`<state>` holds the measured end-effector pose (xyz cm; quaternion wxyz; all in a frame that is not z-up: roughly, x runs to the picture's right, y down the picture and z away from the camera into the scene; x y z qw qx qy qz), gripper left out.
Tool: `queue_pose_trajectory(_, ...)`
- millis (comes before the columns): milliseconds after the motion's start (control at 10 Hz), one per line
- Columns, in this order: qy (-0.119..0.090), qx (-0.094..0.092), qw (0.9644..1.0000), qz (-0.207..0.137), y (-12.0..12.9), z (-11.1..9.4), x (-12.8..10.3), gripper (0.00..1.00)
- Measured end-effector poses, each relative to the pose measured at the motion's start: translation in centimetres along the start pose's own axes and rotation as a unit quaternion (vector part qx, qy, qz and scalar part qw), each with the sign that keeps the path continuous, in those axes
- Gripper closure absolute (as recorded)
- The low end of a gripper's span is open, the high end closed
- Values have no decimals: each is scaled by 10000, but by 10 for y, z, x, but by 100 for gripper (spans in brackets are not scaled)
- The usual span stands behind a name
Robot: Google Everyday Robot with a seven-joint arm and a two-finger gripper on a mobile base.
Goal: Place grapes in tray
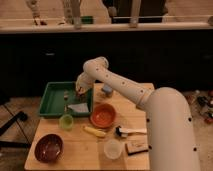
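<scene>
The green tray [52,106] lies at the table's back left. My gripper [80,90] hangs over the tray's right half, at the end of the white arm [120,85] reaching in from the right. A small dark cluster, likely the grapes [66,94], lies inside the tray just left of the gripper. A pale flat piece [78,107] lies in the tray's front right corner.
An orange bowl [103,115] sits right of the tray. A green cup [66,122], a dark red bowl [48,147], a banana [95,131], a clear cup [112,148], a brush [129,131], a sponge [136,146] and a small blue object [106,90] are on the wooden table [80,150].
</scene>
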<state>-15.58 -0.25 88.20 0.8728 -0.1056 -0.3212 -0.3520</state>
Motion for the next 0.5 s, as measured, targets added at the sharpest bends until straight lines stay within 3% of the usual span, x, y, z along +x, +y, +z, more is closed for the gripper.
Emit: queue_pose_trajectory(500, 187, 179, 9997, 9, -6, -10, 4, 20)
